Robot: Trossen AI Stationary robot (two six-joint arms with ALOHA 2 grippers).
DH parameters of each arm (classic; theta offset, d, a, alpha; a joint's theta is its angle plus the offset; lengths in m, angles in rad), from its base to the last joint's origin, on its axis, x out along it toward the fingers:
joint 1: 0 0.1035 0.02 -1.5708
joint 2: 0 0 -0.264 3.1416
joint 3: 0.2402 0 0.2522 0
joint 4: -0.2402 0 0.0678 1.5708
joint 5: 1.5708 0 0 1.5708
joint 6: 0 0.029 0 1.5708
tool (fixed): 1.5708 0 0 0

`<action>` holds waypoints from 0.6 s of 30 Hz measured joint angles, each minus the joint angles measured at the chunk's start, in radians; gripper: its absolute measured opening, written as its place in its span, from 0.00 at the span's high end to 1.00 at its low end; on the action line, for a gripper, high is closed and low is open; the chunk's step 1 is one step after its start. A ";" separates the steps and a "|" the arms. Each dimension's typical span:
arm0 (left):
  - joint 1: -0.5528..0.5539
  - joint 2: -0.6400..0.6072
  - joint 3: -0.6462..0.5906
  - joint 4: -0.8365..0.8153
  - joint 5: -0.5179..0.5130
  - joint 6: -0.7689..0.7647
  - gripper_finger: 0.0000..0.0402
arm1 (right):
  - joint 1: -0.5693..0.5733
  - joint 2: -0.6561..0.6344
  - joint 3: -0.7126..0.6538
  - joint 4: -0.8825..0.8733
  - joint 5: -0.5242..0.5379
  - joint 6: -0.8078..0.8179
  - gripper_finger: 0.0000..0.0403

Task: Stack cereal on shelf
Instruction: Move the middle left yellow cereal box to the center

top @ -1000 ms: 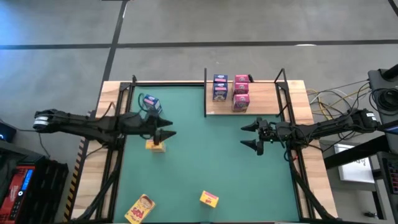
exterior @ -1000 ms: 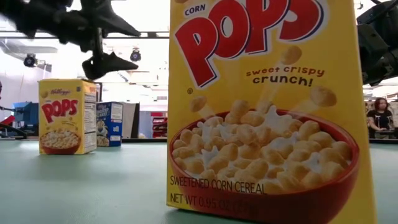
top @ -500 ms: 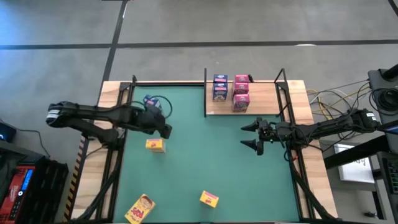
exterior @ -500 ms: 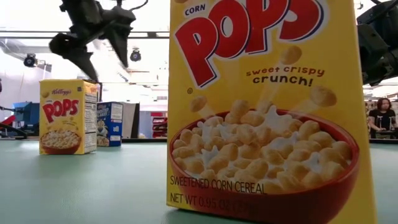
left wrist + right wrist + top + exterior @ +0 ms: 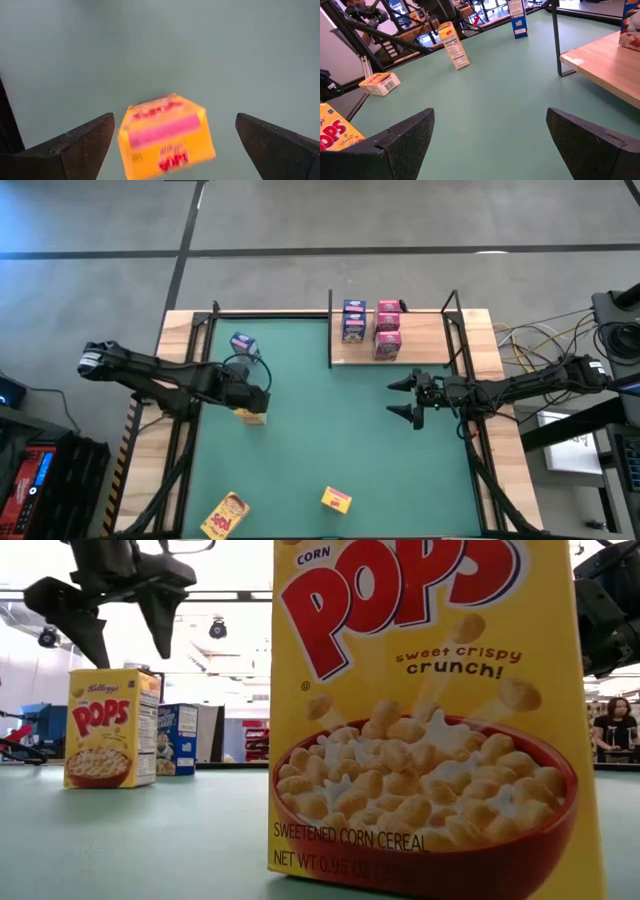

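Cereal boxes are scattered on the green mat. A yellow one (image 5: 250, 416) stands upright on its base at the left, a blue one (image 5: 242, 343) beyond it. My left gripper (image 5: 120, 640) hangs open just above the yellow box (image 5: 165, 136), fingers pointing down and touching nothing. Two more yellow boxes (image 5: 336, 500) (image 5: 225, 515) sit near the front edge. The shelf (image 5: 425, 340) at the far right carries blue (image 5: 354, 321) and pink boxes (image 5: 388, 330). My right gripper (image 5: 404, 399) waits open in front of the shelf.
One yellow box (image 5: 430, 720) stands close to the low camera and hides the mat's middle. The shelf's black posts (image 5: 555, 37) rise at its corners. Bare green mat (image 5: 330, 430) lies between the two arms. A person (image 5: 610, 725) is far behind the table.
My left gripper has tipped from pointing level across the mat to pointing steeply down and has rolled. It has drawn back toward the table's left edge and come down a little. It now stands over the yellow box, its fingers wider apart. The boxes have not moved.
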 joint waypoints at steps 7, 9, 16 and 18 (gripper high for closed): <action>-0.005 0.018 0.000 -0.021 0.035 -0.054 0.00 | 0.000 0.000 0.000 0.000 0.000 0.000 0.07; -0.005 0.030 0.000 -0.020 0.035 -0.062 0.00 | 0.000 0.000 0.000 0.000 0.000 0.000 0.07; -0.007 0.103 -0.003 -0.018 0.054 -0.118 0.00 | 0.000 0.000 0.000 0.000 0.000 0.000 0.07; -0.008 0.128 -0.003 -0.013 0.061 -0.137 0.00 | 0.000 0.000 0.000 0.000 0.000 0.000 0.07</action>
